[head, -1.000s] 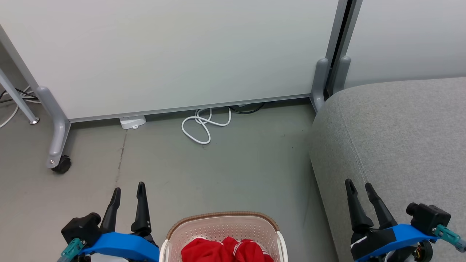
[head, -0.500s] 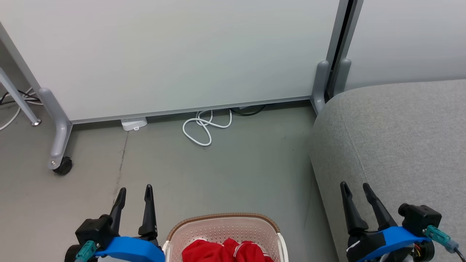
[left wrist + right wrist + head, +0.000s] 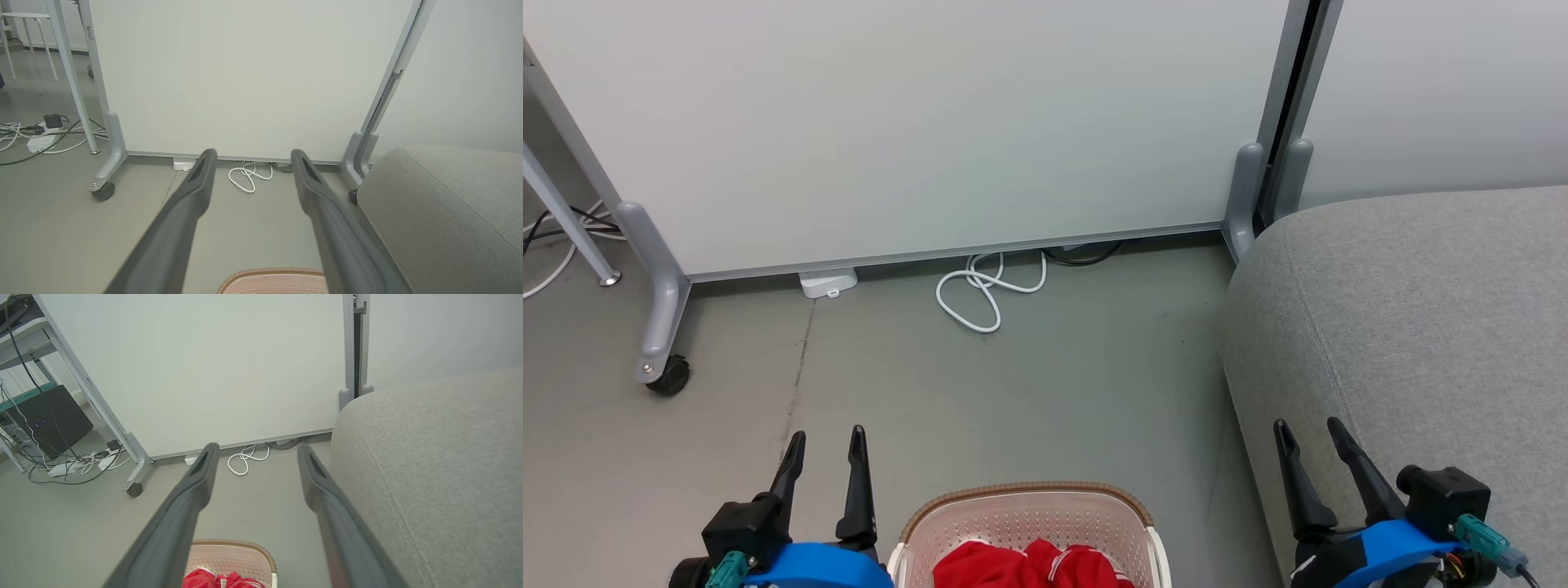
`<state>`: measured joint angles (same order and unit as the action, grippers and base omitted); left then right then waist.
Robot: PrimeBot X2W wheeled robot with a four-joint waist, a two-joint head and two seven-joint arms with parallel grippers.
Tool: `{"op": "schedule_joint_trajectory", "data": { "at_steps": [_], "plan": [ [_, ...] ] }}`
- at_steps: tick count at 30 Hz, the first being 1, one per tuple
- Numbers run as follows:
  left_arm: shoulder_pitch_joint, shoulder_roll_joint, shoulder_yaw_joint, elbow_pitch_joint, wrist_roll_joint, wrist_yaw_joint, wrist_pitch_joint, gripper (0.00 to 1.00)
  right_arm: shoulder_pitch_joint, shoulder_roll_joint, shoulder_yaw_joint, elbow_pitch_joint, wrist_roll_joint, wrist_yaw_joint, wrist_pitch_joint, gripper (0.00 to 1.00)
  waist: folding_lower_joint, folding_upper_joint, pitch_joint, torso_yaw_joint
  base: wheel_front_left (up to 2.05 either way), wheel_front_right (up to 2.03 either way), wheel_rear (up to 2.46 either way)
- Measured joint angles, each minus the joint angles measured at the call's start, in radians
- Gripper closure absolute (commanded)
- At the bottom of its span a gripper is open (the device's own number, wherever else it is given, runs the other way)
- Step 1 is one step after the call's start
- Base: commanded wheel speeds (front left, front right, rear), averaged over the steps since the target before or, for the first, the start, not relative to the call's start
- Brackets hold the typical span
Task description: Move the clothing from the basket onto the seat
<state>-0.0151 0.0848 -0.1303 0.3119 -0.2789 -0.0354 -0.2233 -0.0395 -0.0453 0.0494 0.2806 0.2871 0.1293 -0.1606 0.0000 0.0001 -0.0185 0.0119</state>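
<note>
Red clothing [image 3: 1033, 567] with thin white stripes lies bunched in the cream basket [image 3: 1029, 510], which has a brown rim and stands on the floor at the bottom centre of the head view. The grey seat [image 3: 1413, 327] rises to the right of the basket. My left gripper [image 3: 825, 445] hovers open just left of the basket. Over the seat's front edge my right gripper [image 3: 1311, 437] stands open, with nothing between its fingers. The right wrist view has the clothing [image 3: 222, 580] in the basket [image 3: 233, 551] and the seat [image 3: 433, 469]; the left wrist view has the basket's rim [image 3: 269, 272] between the fingers.
A white partition panel [image 3: 915, 122] on grey wheeled feet [image 3: 662, 367] closes the back. A coiled white cable [image 3: 984, 290] and a small white box [image 3: 827, 283] lie at its base. Bare grey floor [image 3: 1029, 392] lies between partition and basket. More cables and a dark box [image 3: 49, 424] sit far left.
The head view has tilted slightly, so the scene sits lower. Both grippers have drawn down and inward toward the bottom edge, still open. The clothing and basket have not moved.
</note>
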Motion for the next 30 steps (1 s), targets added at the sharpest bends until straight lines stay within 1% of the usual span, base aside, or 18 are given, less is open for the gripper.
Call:
{"op": "schedule_joint_trajectory", "data": {
  "at_steps": [10, 21, 30],
  "plan": [
    [0.003, -0.012, 0.013, 0.013, 0.030, 0.009, -0.019, 0.00, 0.003, -0.001, -0.018, 0.006, -0.059, 0.000, -0.026, 0.00, 0.0000, 0.0000, 0.000, -0.002, 0.00, 0.00, 0.00],
    [0.003, -0.017, 0.014, 0.024, 0.086, 0.019, -0.039, 0.00, 0.002, -0.002, -0.019, 0.027, -0.121, 0.001, -0.052, 0.00, 0.0000, 0.0000, 0.001, -0.007, 0.00, 0.00, 0.00],
    [0.003, -0.020, 0.020, 0.030, 0.077, 0.020, -0.040, 0.00, 0.000, -0.002, -0.019, 0.035, -0.120, 0.001, -0.053, 0.00, 0.0000, 0.0000, 0.005, -0.006, 0.00, 0.00, 0.00]
  ]
}}
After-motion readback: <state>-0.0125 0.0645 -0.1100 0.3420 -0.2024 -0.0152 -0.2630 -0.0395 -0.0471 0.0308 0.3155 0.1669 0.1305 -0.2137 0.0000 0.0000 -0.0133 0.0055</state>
